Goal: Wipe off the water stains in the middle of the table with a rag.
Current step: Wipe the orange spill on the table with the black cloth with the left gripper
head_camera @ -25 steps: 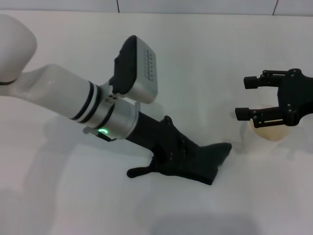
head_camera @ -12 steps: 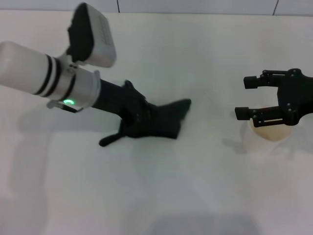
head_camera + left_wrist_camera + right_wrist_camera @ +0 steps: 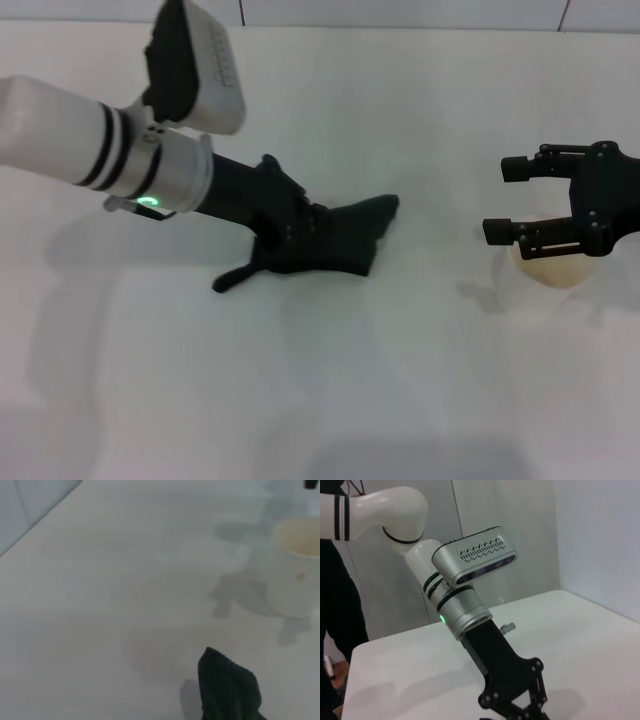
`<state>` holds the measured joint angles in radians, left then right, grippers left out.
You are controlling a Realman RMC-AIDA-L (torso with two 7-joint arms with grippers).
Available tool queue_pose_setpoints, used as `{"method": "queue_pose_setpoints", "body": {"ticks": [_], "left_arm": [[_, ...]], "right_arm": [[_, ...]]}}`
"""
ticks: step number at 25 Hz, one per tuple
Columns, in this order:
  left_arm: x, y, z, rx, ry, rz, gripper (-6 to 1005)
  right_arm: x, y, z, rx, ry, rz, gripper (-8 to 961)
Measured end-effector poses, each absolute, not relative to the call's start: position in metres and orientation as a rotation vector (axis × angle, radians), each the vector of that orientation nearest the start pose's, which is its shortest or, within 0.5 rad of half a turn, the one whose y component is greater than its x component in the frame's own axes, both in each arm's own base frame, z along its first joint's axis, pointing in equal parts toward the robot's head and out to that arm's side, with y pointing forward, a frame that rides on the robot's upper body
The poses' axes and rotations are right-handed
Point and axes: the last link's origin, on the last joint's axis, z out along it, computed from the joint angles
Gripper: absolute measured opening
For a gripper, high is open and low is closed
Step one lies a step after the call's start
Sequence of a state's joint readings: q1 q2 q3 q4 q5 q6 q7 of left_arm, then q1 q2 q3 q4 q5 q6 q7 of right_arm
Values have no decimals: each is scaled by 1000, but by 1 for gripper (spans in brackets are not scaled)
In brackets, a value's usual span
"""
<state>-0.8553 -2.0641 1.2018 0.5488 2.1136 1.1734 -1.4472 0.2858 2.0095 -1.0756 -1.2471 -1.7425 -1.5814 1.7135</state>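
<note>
Black and wrinkled, the rag (image 3: 330, 243) lies spread on the white counter (image 3: 400, 380) a little left of its middle, with a narrow tail-like strip trailing out toward the robot's left. The left tool (image 3: 290, 240) presses down into the cloth from the left at a low slant; its tips are buried in the fabric and appear clenched on the rag. In the left wrist view one dark corner of the rag (image 3: 227, 687) pokes up over the pale surface, and only a faint smudge shows on the counter (image 3: 100, 580) just beside it; no clear orange-brown blot can be made out in any view. Well apart, on the right side of the counter, the right tool (image 3: 512, 200) hovers with its fingers spread wide, released and grasping nothing. A translucent white cup (image 3: 550, 270) stands directly under it, partly hidden by its black frame.
</note>
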Motion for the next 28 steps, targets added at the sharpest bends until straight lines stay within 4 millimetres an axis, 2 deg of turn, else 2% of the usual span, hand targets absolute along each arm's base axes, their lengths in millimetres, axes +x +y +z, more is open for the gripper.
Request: {"method": "queue_pose_setpoints", "body": {"ticks": [10,15,18,28], "left_arm": [[-169,376,-99,-3086,10,7,53],[-167,369,-103,-3110,-11,-16,53],[-173,369,-100,-3098,-62,-26,53],[-213,360,-66,-2979,-241,-48,53]], "right_arm": [[219,310,62,-2761,440,585,805],[219,311,62,-2757,439,588,802],[219,311,62,-2760,440,587,800],[215,311,56,-2783,427,583,794]]}}
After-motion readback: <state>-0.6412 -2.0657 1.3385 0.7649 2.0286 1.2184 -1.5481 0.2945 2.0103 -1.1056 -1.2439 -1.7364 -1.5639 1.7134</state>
